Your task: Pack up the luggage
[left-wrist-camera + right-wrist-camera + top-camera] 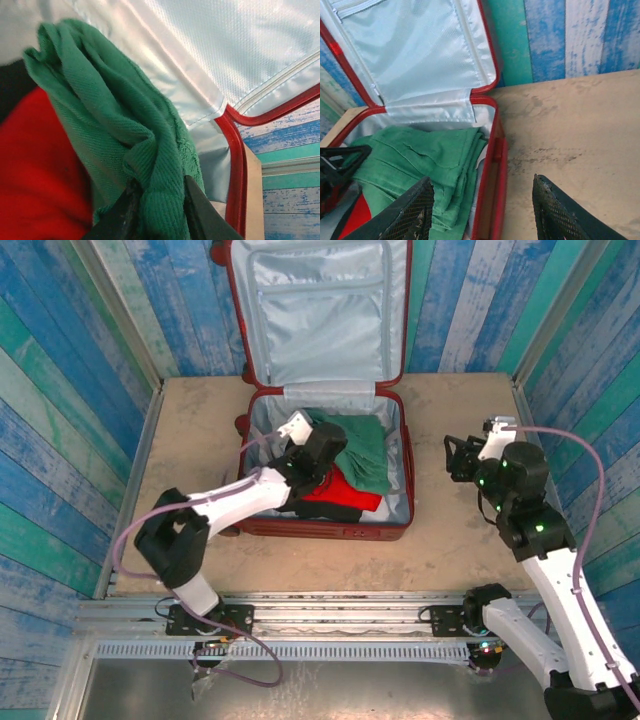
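Note:
The luggage (330, 530) lies open on the table, its dark-red lid leaning against the back wall. Inside lie a folded green cloth (365, 455), a red cloth (335, 495) and something black under it. My left gripper (330, 455) reaches into the luggage and is shut on a fold of the green cloth (115, 125), which bulges between the fingers (200, 210). My right gripper (455, 458) hangs open over the bare table to the right of the luggage rim (497, 165), with nothing between its fingertips (420, 200).
The tan table (460, 530) has free room right of the luggage and a narrower strip on the left. Blue and teal plank walls (60, 390) close in the sides and back. A metal rail (330, 605) runs along the near edge.

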Robot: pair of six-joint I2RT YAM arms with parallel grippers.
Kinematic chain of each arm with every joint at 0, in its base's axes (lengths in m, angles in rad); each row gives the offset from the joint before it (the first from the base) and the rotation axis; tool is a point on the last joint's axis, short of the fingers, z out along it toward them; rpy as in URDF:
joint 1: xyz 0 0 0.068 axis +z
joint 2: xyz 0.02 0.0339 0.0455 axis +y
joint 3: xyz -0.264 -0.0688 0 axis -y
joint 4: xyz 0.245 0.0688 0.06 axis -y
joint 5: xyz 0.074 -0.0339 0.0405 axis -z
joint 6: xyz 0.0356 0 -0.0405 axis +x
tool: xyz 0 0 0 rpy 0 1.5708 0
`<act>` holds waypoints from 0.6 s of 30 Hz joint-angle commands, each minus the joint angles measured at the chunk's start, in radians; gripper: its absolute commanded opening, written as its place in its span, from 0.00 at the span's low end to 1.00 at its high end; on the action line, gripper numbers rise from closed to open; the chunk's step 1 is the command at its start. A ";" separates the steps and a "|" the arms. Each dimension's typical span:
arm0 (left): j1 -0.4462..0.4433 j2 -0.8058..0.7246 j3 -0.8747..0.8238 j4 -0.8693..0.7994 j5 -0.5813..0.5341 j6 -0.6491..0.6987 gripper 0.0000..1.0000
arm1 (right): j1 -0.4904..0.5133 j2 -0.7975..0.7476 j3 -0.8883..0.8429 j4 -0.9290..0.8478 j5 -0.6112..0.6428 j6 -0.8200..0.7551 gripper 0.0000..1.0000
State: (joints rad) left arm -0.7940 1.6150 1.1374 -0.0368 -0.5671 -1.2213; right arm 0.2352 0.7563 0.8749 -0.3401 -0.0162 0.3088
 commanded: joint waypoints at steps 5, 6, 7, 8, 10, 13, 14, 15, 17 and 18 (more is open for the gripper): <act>-0.008 -0.248 -0.022 -0.204 -0.074 0.087 0.73 | 0.015 0.042 0.014 0.045 -0.077 0.089 0.61; -0.008 -0.274 -0.035 -0.238 -0.078 0.090 0.86 | 0.024 0.053 0.018 0.043 -0.075 0.096 0.62; -0.008 -0.297 -0.048 -0.257 -0.083 0.097 0.94 | 0.034 0.059 0.019 0.046 -0.070 0.101 0.62; -0.008 -0.324 -0.058 -0.275 -0.084 0.120 0.93 | 0.046 0.071 0.022 0.049 -0.062 0.105 0.62; -0.009 -0.354 -0.062 -0.318 -0.088 0.180 0.93 | 0.068 0.094 0.031 0.052 -0.052 0.106 0.62; -0.008 -0.412 -0.039 -0.438 -0.105 0.254 0.93 | 0.114 0.141 0.056 0.052 -0.025 0.098 0.62; -0.008 -0.427 -0.032 -0.482 -0.130 0.282 0.93 | 0.132 0.159 0.067 0.050 -0.016 0.093 0.62; -0.008 -0.442 -0.031 -0.500 -0.152 0.336 0.93 | 0.148 0.177 0.077 0.049 -0.007 0.089 0.62; -0.008 -0.463 -0.029 -0.524 -0.182 0.440 0.93 | 0.180 0.215 0.092 0.058 0.005 0.080 0.61; -0.007 -0.469 -0.024 -0.528 -0.185 0.497 0.94 | 0.190 0.240 0.104 0.061 0.002 0.075 0.60</act>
State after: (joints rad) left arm -0.7986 1.1931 1.0927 -0.4622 -0.6804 -0.9138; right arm 0.3981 0.9569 0.9398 -0.3000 -0.0402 0.3950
